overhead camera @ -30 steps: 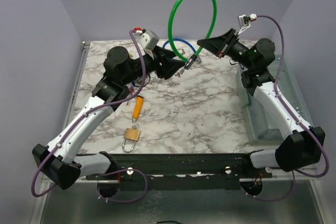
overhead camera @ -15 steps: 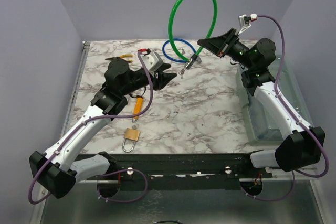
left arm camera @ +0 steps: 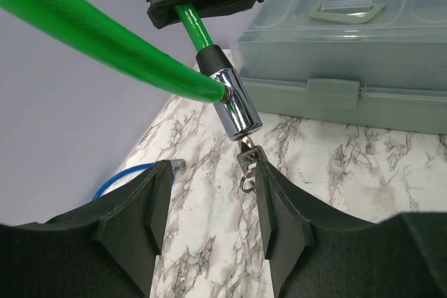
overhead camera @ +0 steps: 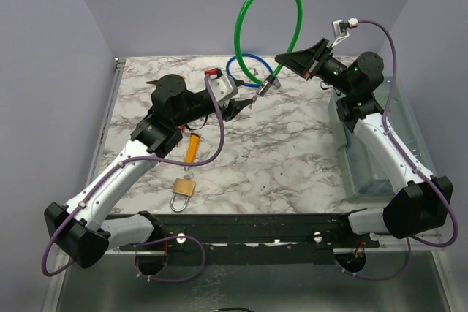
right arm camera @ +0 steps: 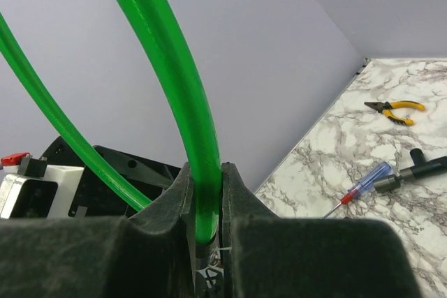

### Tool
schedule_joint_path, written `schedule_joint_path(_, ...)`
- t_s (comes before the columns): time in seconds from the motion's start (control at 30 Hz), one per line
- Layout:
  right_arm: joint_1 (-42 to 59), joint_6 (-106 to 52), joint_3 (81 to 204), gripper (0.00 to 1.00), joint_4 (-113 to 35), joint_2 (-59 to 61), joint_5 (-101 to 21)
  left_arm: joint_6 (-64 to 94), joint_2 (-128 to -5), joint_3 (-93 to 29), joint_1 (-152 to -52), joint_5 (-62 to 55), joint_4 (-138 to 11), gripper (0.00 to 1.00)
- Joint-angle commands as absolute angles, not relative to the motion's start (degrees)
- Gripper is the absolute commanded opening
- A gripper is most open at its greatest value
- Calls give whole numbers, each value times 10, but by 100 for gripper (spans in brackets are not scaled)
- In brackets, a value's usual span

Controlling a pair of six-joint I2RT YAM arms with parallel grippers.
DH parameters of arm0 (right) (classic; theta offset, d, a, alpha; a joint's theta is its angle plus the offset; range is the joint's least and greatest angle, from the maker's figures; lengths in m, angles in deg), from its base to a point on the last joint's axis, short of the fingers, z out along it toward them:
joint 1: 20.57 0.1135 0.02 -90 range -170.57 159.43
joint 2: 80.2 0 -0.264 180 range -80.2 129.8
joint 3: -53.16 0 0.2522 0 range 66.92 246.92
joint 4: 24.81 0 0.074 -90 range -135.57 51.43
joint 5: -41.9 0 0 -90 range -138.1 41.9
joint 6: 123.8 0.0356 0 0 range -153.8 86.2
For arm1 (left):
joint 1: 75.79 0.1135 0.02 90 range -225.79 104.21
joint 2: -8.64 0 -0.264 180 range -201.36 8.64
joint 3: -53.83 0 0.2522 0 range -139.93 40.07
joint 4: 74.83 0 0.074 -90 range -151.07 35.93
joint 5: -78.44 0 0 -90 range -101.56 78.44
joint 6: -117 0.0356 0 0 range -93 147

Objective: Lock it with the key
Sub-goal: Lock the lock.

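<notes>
A green cable lock [overhead camera: 268,5] loops up above the table's back. My right gripper [overhead camera: 284,59] is shut on the green cable [right arm camera: 199,137] just above its chrome lock cylinder [left arm camera: 236,106], holding it in the air. A small key [left arm camera: 248,160] with a ring hangs from the bottom of the cylinder [overhead camera: 267,85]. My left gripper [left arm camera: 209,172] is open just below the cylinder. The key lies against the inner tip of its right finger [left arm camera: 276,207], and the left finger is well clear. In the top view the left gripper [overhead camera: 243,102] sits just left of the key [overhead camera: 254,98].
A blue cable loop [overhead camera: 240,71] lies at the back of the marble table [overhead camera: 278,158]. A brass padlock [overhead camera: 182,191] and an orange-handled tool [overhead camera: 191,148] lie front left. A clear plastic box [overhead camera: 369,158] stands at the right. Yellow pliers [right arm camera: 394,109] and a blue-red screwdriver [right arm camera: 363,188] lie behind.
My left gripper drew back from the key, its wrist rolled, and it has come forward to the key again. The right arm and the green cable have not moved.
</notes>
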State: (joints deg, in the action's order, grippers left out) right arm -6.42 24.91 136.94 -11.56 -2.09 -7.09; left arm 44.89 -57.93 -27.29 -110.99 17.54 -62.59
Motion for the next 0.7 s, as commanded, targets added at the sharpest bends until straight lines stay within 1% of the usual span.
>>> schedule_joint_path(0.0,-66,253,1390,0,-99,-25,-76,441,-583,-295,-1121,205,-612,56)
schedule_joint_path(0.27,-66,256,1389,0,-94,-24,-78,385,-581,-280,-1154,152,-612,56)
schedule_joint_path(0.47,-66,259,1388,0,-91,-24,-78,380,-592,-284,-1176,86,-624,51)
schedule_joint_path(0.67,-66,259,1388,0,-91,-26,-78,375,-598,-282,-1183,57,-624,46)
